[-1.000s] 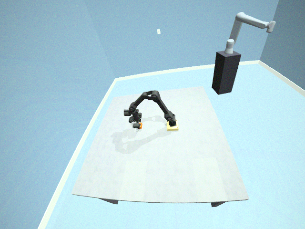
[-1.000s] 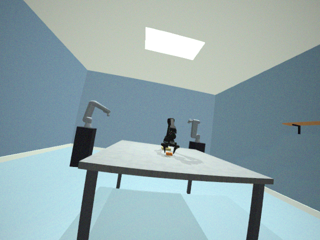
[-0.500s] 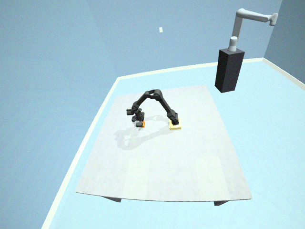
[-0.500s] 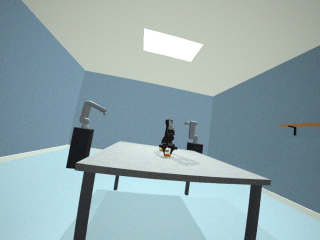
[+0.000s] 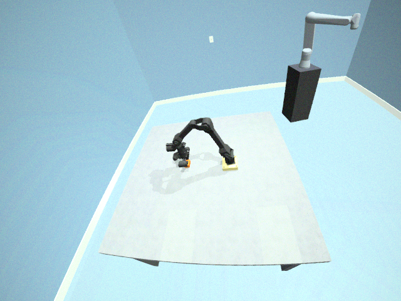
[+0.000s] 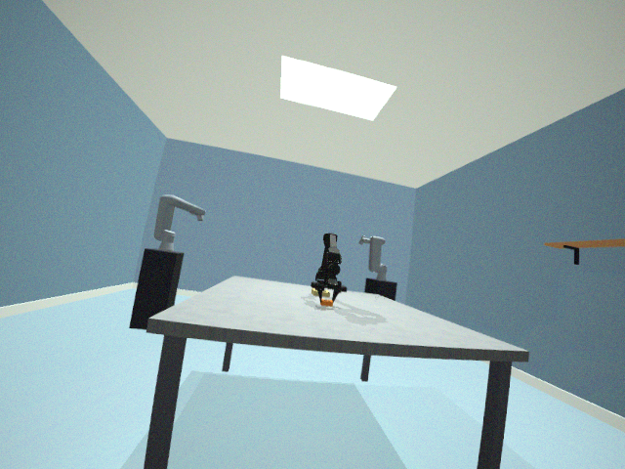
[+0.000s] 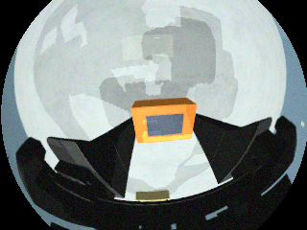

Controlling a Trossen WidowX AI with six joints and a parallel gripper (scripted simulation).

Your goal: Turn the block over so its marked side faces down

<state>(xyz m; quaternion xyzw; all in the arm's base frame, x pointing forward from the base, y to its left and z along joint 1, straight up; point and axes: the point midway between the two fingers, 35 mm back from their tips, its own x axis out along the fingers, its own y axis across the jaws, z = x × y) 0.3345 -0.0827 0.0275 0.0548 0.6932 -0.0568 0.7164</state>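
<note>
The orange block is at the table top. Its marked side, with a dark blue-grey rectangle, faces the wrist camera. My gripper is shut on the block, with one black finger against each of its two short ends. In the top view, part of the block is hidden behind the gripper. Whether the block's underside touches the table cannot be told for sure.
The arm's base stands on a yellow plate further along the table. Grey arms on dark pedestals stand off the table. A wooden shelf is on the right wall in the exterior view.
</note>
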